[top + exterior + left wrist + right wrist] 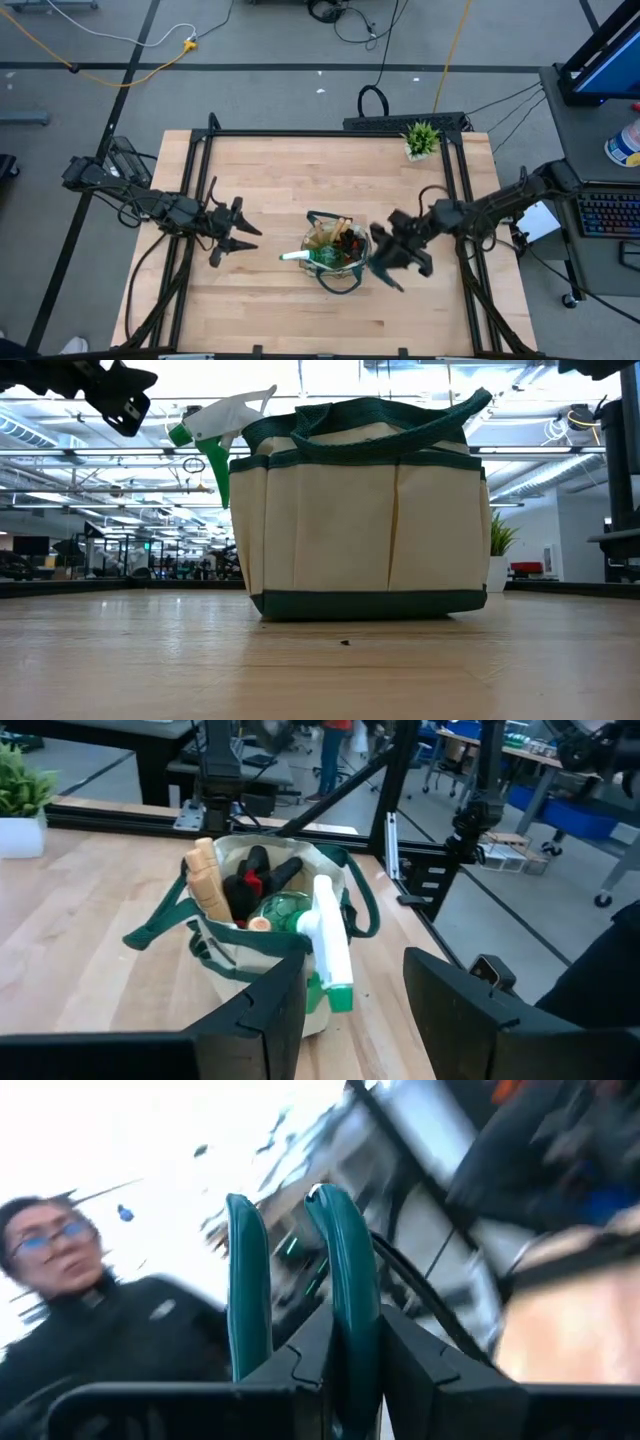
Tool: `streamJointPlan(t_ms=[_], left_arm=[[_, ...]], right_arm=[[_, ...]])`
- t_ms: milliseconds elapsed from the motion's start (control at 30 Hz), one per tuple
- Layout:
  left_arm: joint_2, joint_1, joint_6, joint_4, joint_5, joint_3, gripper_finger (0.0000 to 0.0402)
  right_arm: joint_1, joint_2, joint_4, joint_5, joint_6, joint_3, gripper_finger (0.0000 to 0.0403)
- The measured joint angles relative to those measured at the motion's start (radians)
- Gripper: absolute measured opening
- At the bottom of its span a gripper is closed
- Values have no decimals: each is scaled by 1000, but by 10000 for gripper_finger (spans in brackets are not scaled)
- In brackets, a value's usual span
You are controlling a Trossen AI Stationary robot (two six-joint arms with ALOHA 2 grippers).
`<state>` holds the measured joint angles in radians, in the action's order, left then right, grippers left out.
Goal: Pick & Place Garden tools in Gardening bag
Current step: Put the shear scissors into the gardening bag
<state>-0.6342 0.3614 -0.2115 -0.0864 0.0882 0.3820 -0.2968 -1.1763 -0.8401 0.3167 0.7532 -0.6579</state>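
The beige gardening bag (335, 252) with dark green trim stands upright on its base at the table's middle, also in the low view (365, 510) and the left wrist view (250, 945). Wooden tool handles (207, 878), a red-and-black item (255, 880) and the green spray bottle (325, 945) stick out of its top. My left gripper (238, 236) is open and empty to the bag's left (345, 1020). My right gripper (395, 258) is just right of the bag, tipped upward, shut on the teal-handled pruning shears (345, 1280). My right gripper pinches one teal handle (352, 1315) of the shears between its two fingers. The other handle (247, 1290) lies outside one finger. Both handles stick out past the fingertips, along the fingers. The shears are lifted clear; their blades are hidden behind the gripper.
A small potted green plant (422, 140) stands at the table's far right corner. The black frame rails (200, 170) run along the table's edges. Bare wood lies near and far of the bag. A person (90, 1300) shows beyond the table in the right wrist view.
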Motion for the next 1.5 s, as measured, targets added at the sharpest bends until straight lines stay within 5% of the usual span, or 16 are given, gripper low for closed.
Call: streamJointPlan(t_ms=[500,700,1000,1500], left_arm=[[-1,0,24,0,-10,0,175],[-1,0,43,0,-9,0,175],[-1,-1,23,2,-6,0,175],[-1,0,25,37,-9,0,175]], right_arm=[[49,-23,-72,-688,-675,-56,47],[49,-144,-69,-789,-806,-175,47],[47,-375,-69,-796,-882,-359,47],[-38,-481,-129,-1071,-991,-382,47]])
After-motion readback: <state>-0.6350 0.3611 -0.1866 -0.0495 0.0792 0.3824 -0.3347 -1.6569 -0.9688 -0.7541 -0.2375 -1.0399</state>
